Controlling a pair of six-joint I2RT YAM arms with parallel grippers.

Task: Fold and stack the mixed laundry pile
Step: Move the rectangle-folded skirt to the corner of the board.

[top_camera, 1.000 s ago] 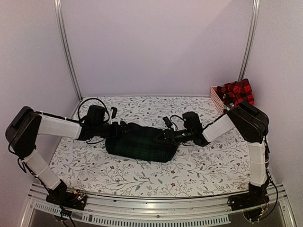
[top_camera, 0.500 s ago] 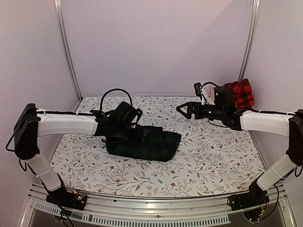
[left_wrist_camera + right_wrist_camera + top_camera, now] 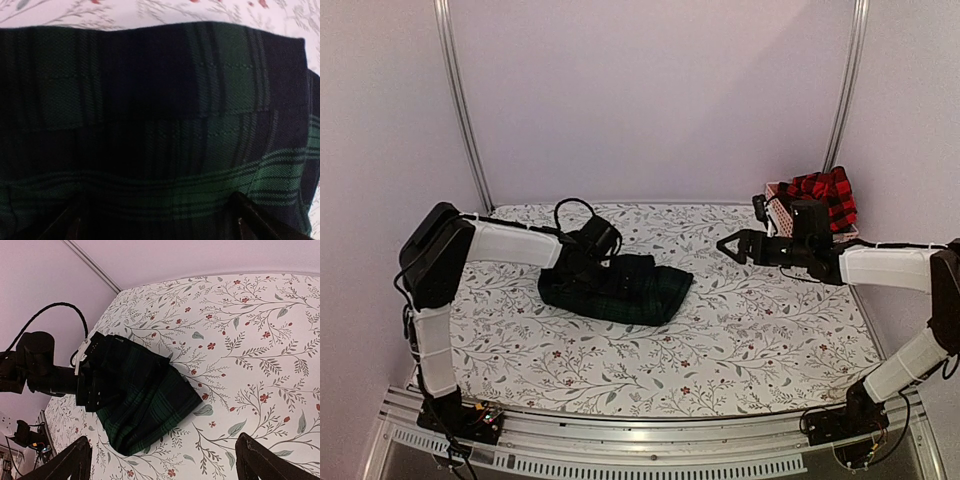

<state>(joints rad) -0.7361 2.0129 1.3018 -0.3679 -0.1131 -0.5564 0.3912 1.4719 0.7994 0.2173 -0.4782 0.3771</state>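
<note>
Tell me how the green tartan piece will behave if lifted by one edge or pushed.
Probably floppy: the tartan piece is soft woven cloth in loose folded layers, so lifting one edge would likely unfold it. Pushed, it would probably slide on the table cloth rather than bunch.

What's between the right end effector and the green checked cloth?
Only bare leaf-patterned tablecloth lies between the right end effector and the green checked cloth, as the top view shows.
</note>
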